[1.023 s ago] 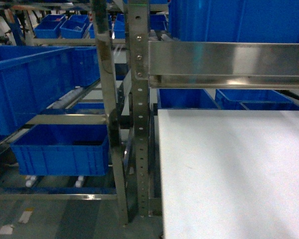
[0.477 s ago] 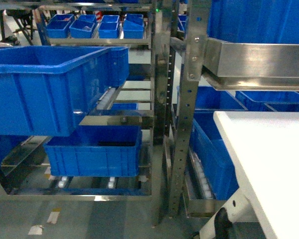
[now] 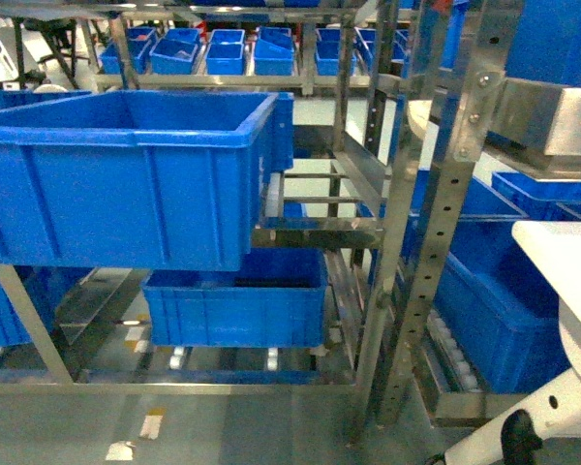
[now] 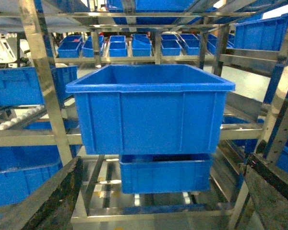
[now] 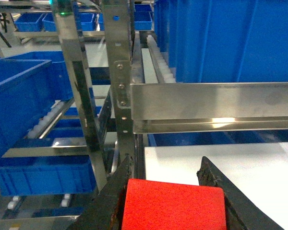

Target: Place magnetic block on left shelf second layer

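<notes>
Only the right wrist view shows the magnetic block [image 5: 174, 205]: a bright red plain-faced cube at 6 o'clock, clamped between the right tool [image 5: 170, 199] fingers above the white desk [image 5: 240, 165]; the head view shows neither tool; the left wrist view faces the big blue tub [image 4: 150, 108] on the left shelf second layer [image 4: 29, 137], left tool [image 4: 163, 201] fingers spread wide.

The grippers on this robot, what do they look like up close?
Each wrist view shows two dark, almost black fingers with a rough, worn surface. The left gripper and the right gripper both have fingers tapering to points. No cables or markings are visible.
</notes>
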### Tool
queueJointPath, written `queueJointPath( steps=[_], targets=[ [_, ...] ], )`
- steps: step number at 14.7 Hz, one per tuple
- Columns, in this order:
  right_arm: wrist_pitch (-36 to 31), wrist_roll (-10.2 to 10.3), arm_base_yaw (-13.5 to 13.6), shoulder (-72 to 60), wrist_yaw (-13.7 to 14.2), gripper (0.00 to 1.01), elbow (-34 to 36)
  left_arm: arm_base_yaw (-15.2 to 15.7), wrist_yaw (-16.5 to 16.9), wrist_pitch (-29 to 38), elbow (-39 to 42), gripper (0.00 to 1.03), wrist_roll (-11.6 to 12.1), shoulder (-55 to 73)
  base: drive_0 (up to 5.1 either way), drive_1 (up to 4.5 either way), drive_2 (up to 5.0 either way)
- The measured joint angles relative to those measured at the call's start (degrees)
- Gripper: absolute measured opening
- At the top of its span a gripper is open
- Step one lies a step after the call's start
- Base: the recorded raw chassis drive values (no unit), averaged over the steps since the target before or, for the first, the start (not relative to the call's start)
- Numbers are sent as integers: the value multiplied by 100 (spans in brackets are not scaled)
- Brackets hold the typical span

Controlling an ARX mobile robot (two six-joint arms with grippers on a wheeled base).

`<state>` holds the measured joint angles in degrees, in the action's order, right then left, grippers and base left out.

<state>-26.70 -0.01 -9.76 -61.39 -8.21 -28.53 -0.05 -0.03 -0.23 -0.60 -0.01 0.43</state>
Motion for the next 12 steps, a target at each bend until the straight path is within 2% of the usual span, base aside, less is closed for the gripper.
queueJointPath(
  steps=[12],
  targets=[
    [4,0,0,2,2,34,0,0,4,13,0,98,0,0,-500,245,245]
  ],
)
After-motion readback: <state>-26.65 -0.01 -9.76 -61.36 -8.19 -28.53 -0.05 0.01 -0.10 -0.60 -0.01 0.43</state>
